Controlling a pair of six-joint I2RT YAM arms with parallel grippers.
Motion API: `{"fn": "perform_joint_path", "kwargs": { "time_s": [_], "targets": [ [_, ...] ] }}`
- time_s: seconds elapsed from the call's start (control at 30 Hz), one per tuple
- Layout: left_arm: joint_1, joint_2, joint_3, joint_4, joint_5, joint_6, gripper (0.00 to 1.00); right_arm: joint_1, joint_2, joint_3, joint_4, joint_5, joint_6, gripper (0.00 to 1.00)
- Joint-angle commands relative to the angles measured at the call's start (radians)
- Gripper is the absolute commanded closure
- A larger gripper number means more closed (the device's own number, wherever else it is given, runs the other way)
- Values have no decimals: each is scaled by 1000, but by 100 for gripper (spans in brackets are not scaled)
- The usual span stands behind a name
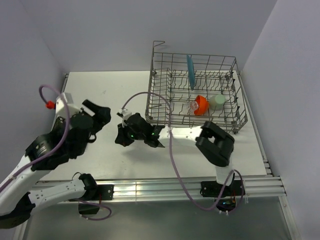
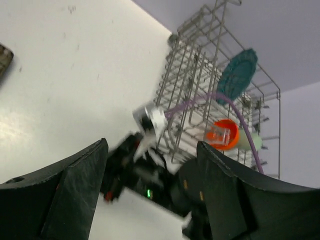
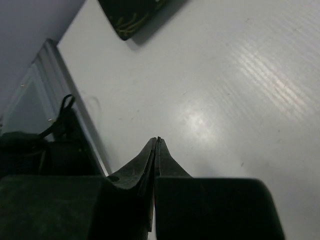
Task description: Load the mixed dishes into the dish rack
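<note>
1. Step in hand, as I judge it: fetching the black plate (image 3: 131, 15), which lies on the desk (image 3: 225, 100) ahead of my right tool (image 3: 157, 141). The rack (image 1: 200, 54) holds the rest.
2. My right tool is closed and empty. My left tool (image 2: 151, 145) is spread wide and empty.
3. Next move: open the right tool and grip the plate's rim.

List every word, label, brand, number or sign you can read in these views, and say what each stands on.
No text can be read in any view.
On the black square plate: pale curling lines, which are a pattern and not letters.
On the table: a few small dark specks, which are not writing.
On the dish rack and the dishes in it: no label or mark shows.
</note>
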Motion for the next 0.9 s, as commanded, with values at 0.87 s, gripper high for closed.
{"fn": "perform_joint_path", "kwargs": {
  "time_s": [0.87],
  "targets": [
    [695,769,-42,110,-24,719,14,237,-808,-587,-36,281,46,100]
  ]
}}
